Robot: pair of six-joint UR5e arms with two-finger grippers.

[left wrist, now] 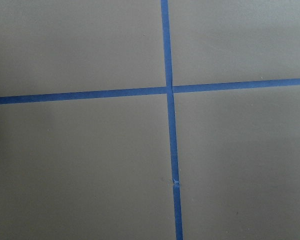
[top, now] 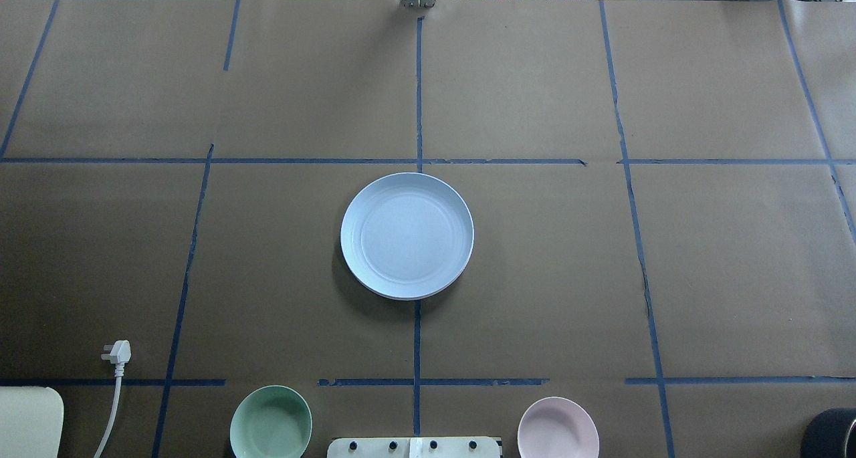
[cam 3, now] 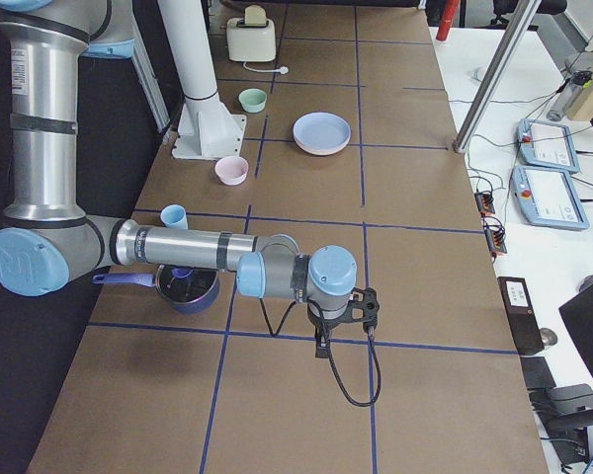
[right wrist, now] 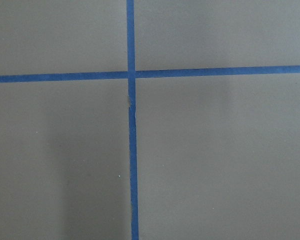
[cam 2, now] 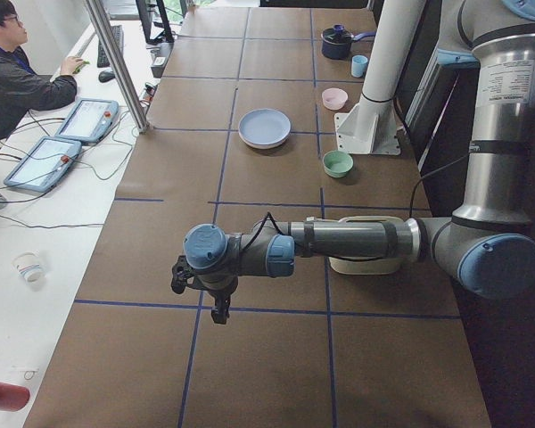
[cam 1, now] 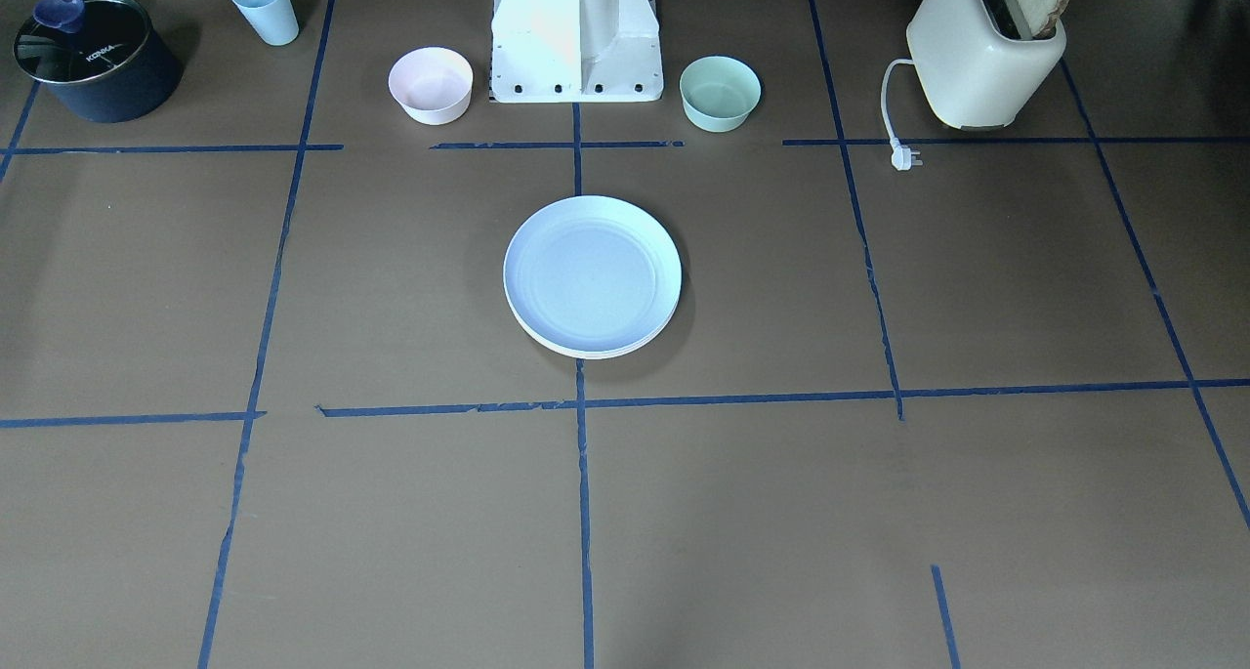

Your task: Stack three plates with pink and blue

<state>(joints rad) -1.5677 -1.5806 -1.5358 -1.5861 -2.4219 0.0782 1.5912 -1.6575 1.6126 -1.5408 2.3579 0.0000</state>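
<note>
The three plates lie in one stack at the middle of the table. The light blue plate (cam 1: 592,273) is on top; it also shows in the overhead view (top: 406,234). A cream-white rim (cam 1: 576,353) shows under it at the front edge, and a pale pink edge (cam 3: 322,151) shows in the right side view. My left gripper (cam 2: 199,290) hangs over bare table far from the stack, seen only in the left side view; it is open. My right gripper (cam 3: 342,318) is likewise far off at the other end; it is open. Both wrist views show only tape lines.
A pink bowl (cam 1: 431,85) and a mint-green bowl (cam 1: 720,93) flank the robot base (cam 1: 576,39). A toaster (cam 1: 986,54) with its plug (cam 1: 905,157), a dark pot (cam 1: 98,59) and a blue cup (cam 1: 265,7) stand along the robot's edge.
</note>
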